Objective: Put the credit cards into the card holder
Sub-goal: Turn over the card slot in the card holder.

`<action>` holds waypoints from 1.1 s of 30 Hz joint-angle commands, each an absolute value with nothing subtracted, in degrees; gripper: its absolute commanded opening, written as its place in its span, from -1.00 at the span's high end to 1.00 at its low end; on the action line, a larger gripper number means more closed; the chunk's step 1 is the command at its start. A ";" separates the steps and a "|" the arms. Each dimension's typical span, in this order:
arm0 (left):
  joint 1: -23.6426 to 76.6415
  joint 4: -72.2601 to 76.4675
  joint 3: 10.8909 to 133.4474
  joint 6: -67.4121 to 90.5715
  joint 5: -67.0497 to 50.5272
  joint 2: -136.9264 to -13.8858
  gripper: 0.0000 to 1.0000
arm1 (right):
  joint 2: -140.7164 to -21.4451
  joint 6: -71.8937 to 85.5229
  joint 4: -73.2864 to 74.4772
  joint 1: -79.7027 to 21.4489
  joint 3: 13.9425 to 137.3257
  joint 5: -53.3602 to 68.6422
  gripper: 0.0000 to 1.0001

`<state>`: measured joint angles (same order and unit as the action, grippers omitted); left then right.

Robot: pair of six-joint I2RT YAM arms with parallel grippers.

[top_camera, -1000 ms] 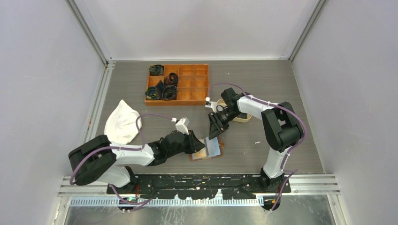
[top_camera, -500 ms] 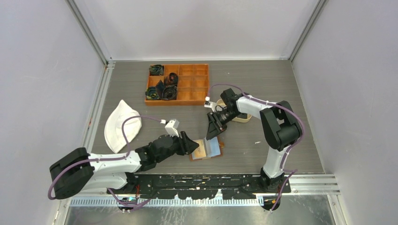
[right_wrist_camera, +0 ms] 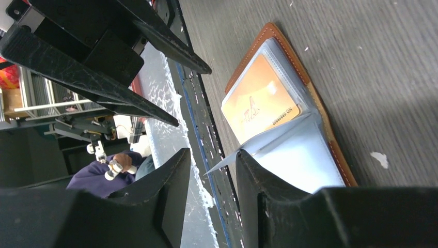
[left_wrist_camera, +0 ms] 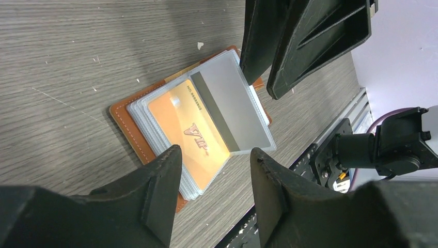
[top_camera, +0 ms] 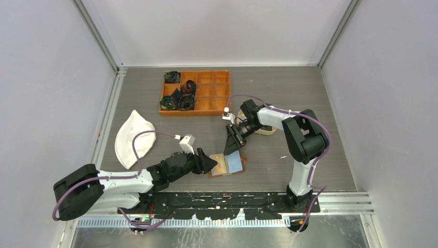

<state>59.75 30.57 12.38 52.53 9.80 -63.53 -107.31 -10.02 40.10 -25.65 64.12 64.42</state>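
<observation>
Left tool [top_camera: 210, 164] is hovering low just beside the card holder's [left_wrist_camera: 124, 116] left edge, jaws apart, gripping nothing. Right tool [top_camera: 231, 147] is hanging over the holder's far edge near its middle, jaws also parted and empty; one clear sleeve leaf is standing up toward its gap, and I cannot tell if it is touching.

- Card holder is lying open flat on the desk [top_camera: 310, 93] near the front edge, between both tools.
- Orange card [left_wrist_camera: 188, 137] is sitting in a sleeve; grey striped card [left_wrist_camera: 232, 108] is lying on the right half, apparently sleeved, though how deep is unclear.

Judging: a sleeve leaf is about to be turned.

Next move is calling for the right jaws to close on the raised leaf, then turn it. Whether more cards are waiting in the beige tray [top_camera: 268, 130], mostly hidden behind the right arm, I cannot tell.
</observation>
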 commanded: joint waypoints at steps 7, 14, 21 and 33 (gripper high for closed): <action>59.90 34.23 10.90 53.24 10.67 -62.07 0.14 | -108.72 -9.11 36.18 -29.53 63.91 64.91 0.14; 59.87 32.24 10.72 53.78 11.25 -60.57 0.21 | -109.26 -7.99 34.28 -31.98 63.54 62.29 0.20; 59.93 31.61 11.05 54.13 10.66 -60.35 0.21 | -110.35 -8.27 34.53 -33.38 63.85 59.38 0.18; 59.92 31.56 13.48 54.86 8.31 -63.83 0.44 | -107.51 -10.55 36.38 -33.99 65.21 52.83 0.64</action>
<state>59.72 29.95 11.00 54.94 8.93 -62.87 -110.93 -9.10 35.79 -33.65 63.77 55.13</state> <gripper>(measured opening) 0.309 0.220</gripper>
